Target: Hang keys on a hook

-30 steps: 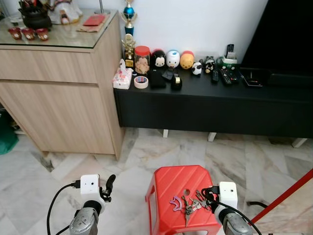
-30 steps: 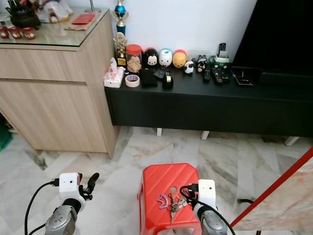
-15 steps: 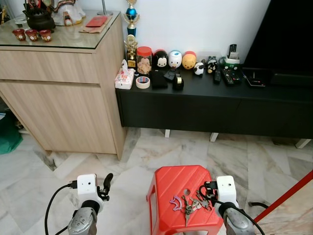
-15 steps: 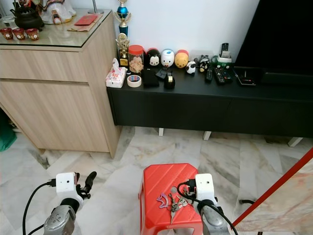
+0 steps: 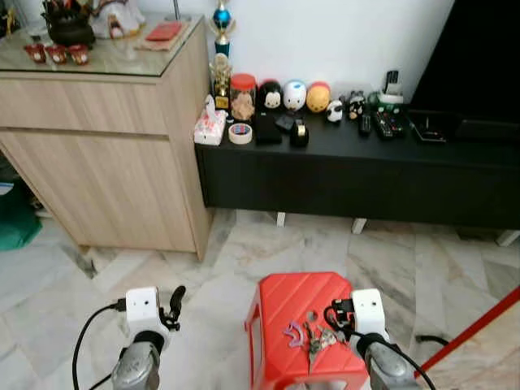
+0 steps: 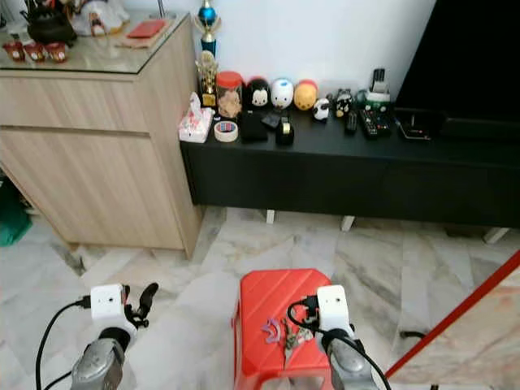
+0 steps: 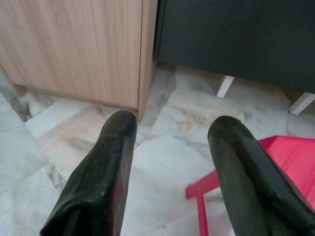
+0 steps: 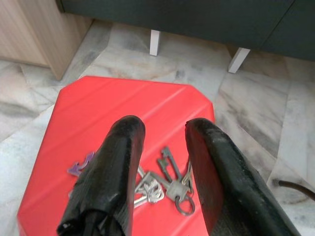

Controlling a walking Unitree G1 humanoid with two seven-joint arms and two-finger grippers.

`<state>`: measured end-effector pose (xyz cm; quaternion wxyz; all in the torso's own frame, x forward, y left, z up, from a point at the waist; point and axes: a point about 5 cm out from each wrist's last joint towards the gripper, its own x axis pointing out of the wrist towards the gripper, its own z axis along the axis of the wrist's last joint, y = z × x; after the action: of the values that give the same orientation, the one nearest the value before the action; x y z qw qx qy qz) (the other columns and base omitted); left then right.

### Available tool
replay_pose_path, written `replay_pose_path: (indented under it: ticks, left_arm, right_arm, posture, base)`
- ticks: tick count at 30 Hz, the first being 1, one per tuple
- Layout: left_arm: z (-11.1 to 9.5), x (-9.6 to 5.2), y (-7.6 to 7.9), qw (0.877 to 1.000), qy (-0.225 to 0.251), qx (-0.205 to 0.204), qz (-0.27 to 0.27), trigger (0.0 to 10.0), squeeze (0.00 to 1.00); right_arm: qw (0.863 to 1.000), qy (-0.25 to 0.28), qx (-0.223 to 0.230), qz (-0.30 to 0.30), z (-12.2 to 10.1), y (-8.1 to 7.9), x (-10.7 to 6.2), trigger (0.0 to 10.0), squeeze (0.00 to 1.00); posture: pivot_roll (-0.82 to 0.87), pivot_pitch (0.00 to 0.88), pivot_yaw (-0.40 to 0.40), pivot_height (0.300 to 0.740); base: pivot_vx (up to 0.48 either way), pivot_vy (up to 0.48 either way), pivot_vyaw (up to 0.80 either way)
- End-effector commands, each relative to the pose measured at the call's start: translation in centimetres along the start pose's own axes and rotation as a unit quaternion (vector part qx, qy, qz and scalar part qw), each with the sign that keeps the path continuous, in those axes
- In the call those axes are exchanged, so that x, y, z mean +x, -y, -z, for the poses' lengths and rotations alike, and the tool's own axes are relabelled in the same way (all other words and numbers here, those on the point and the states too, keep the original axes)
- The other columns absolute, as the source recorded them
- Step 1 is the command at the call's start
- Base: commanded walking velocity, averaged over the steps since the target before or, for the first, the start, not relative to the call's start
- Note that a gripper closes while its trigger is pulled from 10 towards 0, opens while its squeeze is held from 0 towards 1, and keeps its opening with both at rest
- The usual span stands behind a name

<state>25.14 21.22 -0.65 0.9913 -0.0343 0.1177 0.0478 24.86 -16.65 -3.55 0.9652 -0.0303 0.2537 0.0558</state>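
A bunch of keys (image 5: 314,338) with a purple tag (image 8: 80,166) lies on top of a red plastic stool (image 5: 286,300) on the marble floor. My right gripper (image 8: 162,135) hovers just above the keys (image 8: 165,184), open, with nothing between its fingers. Its white wrist camera block (image 5: 366,309) sits at the stool's right edge. My left gripper (image 7: 170,132) is open too, held over bare floor to the left of the stool (image 7: 275,162). No hook can be made out.
A long black low cabinet (image 5: 357,171) stands against the wall ahead, carrying toys, tape rolls and remotes. A wooden sideboard (image 5: 106,154) stands to its left. A red pole (image 5: 479,325) slants in at the lower right.
The camera has shifted slightly. My right gripper has crept left, closer over the keys. The left arm holds about the same place.
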Motion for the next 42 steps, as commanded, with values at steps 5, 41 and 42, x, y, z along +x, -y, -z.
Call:
replay_pose_path:
  ticks: [5, 41, 42]
  left_arm:
    - [-0.1, 0.1, 0.2, 1.0, 0.002, 0.003, 0.004, 10.0, 0.0]
    - [-0.6, 0.6, 0.2, 1.0, 0.006, 0.0, -0.004, 10.0, 0.0]
    - [-0.7, 0.6, 0.2, 1.0, 0.007, 0.0, -0.004, 10.0, 0.0]
  right_arm:
    - [1.0, -0.016, 0.005, 0.003, 0.3, 0.4, -0.1, 10.0, 0.0]
    - [0.998, -0.049, 0.017, -0.029, 1.1, -0.8, 0.0, 10.0, 0.0]
    - [0.998, -0.048, 0.018, -0.03, 1.1, -0.9, 0.0, 10.0, 0.0]
  posture:
    - [-0.04, 0.034, -0.061, 0.666]
    - [-0.03, 0.012, -0.055, 0.631]
    - [-0.03, 0.012, -0.055, 0.631]
  base:
    - [0.0, 0.0, 0.0]
    - [0.0, 0.0, 0.1]
    - [0.0, 0.0, 0.79]
